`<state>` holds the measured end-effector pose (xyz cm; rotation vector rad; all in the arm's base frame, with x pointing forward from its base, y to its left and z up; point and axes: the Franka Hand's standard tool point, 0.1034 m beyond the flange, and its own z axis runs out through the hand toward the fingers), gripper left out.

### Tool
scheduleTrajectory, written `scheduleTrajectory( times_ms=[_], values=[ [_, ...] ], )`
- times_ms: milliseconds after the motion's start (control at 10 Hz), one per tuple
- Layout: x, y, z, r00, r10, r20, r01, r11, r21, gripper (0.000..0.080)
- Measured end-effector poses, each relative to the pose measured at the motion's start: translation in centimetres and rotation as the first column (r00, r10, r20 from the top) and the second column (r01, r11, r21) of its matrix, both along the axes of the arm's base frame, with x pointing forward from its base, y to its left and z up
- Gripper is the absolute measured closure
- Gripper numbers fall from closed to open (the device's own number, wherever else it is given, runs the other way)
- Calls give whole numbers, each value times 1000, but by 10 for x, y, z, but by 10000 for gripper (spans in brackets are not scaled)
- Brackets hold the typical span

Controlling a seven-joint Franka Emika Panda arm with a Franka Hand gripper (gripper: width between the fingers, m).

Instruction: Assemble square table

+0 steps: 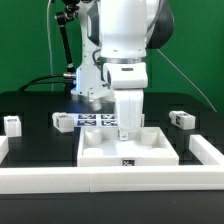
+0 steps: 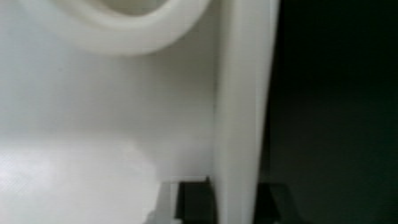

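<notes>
The white square tabletop (image 1: 128,148) lies flat at the middle of the table, raised rims up. My gripper (image 1: 130,127) reaches straight down onto its far rim. In the wrist view the two dark fingers (image 2: 192,203) stand on either side of the upright rim wall (image 2: 246,100) and press against it; the gripper (image 2: 231,192) is shut on that rim. A round socket (image 2: 134,25) shows in the tabletop floor. Three white block legs lie on the black table: one at the far left (image 1: 12,124), one left of the middle (image 1: 62,121), one on the right (image 1: 181,118).
The marker board (image 1: 98,120) lies behind the tabletop, partly hidden by the arm. Long white border bars run along the front (image 1: 110,181), the exterior view's left (image 1: 4,148) and right (image 1: 205,150). Cables hang behind the robot base.
</notes>
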<state>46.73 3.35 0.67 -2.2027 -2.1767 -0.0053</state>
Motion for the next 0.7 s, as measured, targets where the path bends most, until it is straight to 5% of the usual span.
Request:
scheduleTrajectory(
  times_ms=[400,700],
  values=[
    [18,34,3,1000,-8,21,7,1000,9,745],
    [27,36,0,1000,11,2,-11,1000,5,745]
  ],
)
